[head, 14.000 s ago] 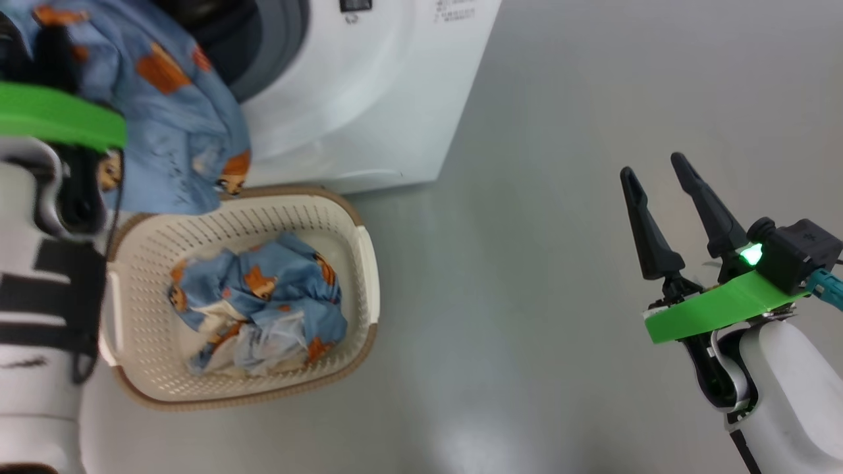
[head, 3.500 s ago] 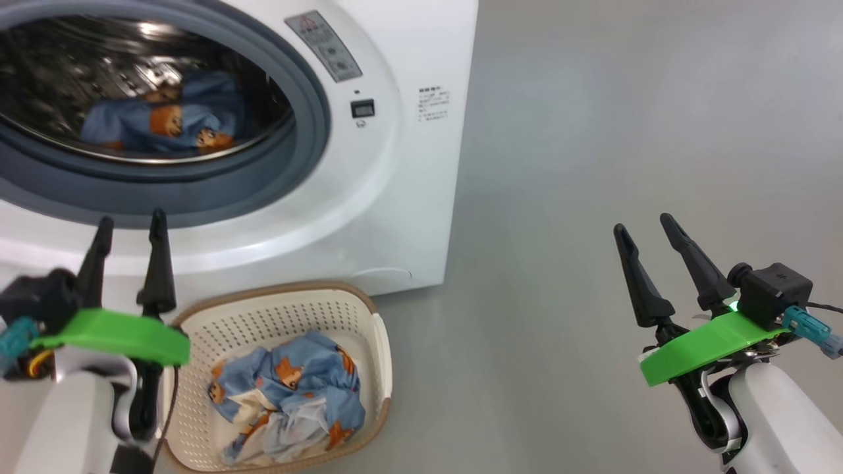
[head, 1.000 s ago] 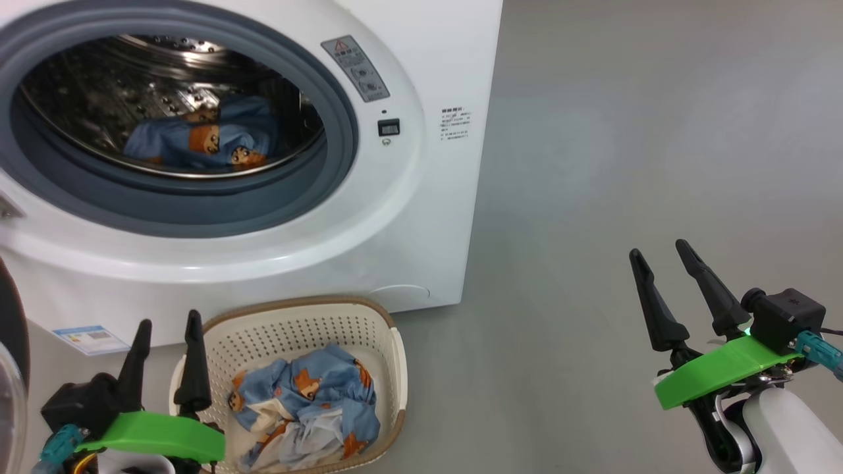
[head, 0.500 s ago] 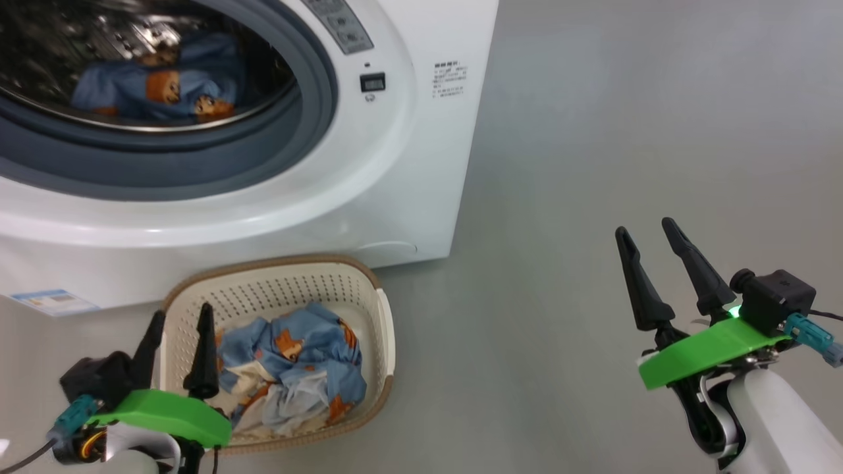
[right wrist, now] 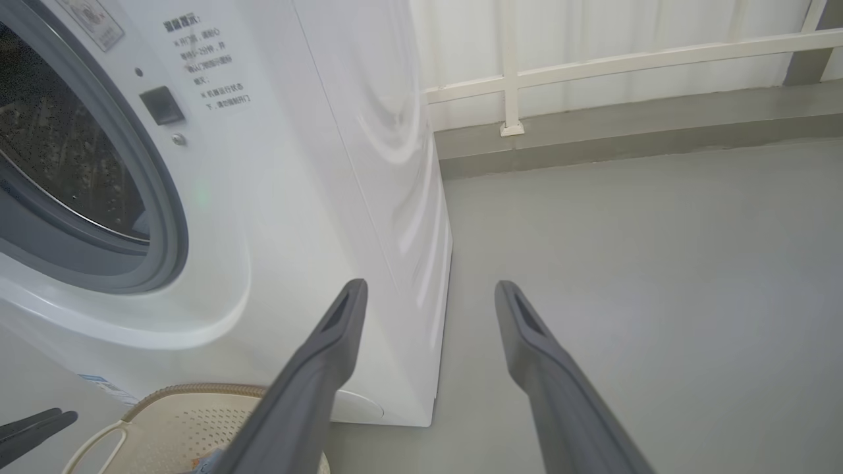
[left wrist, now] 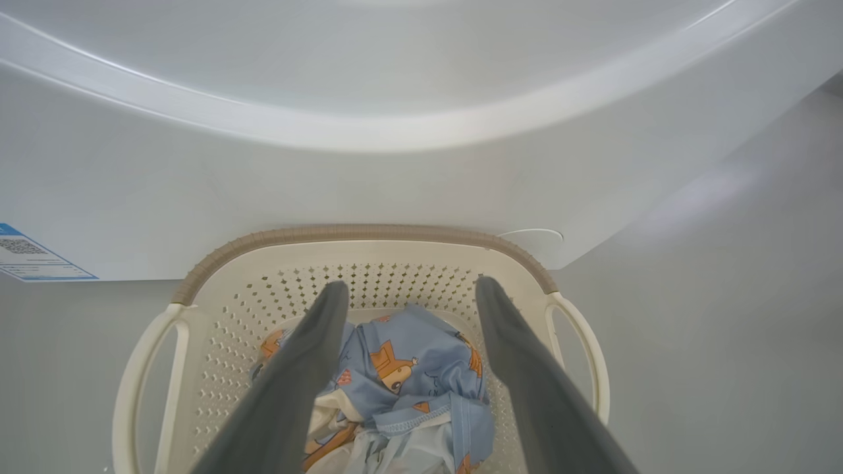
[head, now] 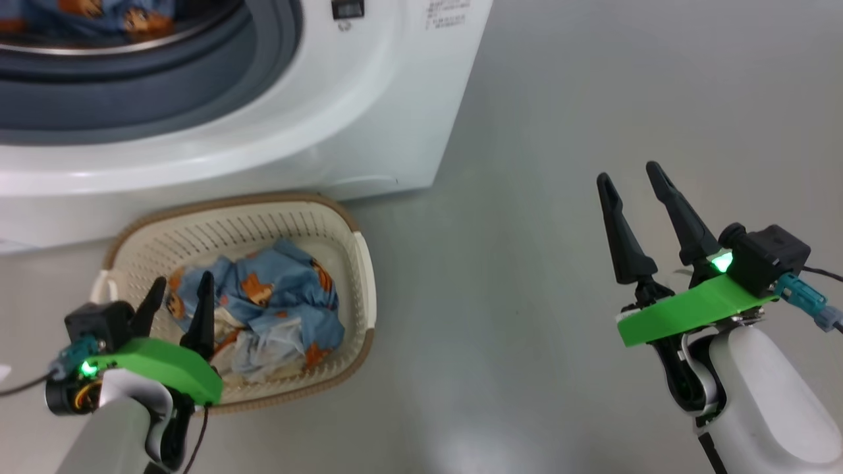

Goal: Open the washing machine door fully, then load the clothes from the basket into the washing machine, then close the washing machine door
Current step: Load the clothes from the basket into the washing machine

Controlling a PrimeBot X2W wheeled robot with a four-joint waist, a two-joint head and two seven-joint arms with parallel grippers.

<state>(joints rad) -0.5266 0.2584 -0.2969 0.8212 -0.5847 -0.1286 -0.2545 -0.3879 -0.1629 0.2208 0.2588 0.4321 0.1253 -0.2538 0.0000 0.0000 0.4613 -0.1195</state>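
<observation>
Laundry space, washing machine (head: 369, 99), basket (head: 366, 276), grey floor (head: 546, 105)

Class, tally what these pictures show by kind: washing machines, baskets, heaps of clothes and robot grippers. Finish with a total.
washing machine: 1
basket: 1
heaps of clothes: 2, clothes in the basket and clothes in the drum
grippers: 2, left gripper and right gripper
total: 6

No wording can be read for certain. The washing machine (right wrist: 309, 217) carries several short lines of Chinese print (right wrist: 207, 62) on its front, too small to make out. A blue-edged sticker (left wrist: 33, 260) low on its front shows what looks like a code pattern. A grey label (right wrist: 92, 20) higher up is illegible.
</observation>
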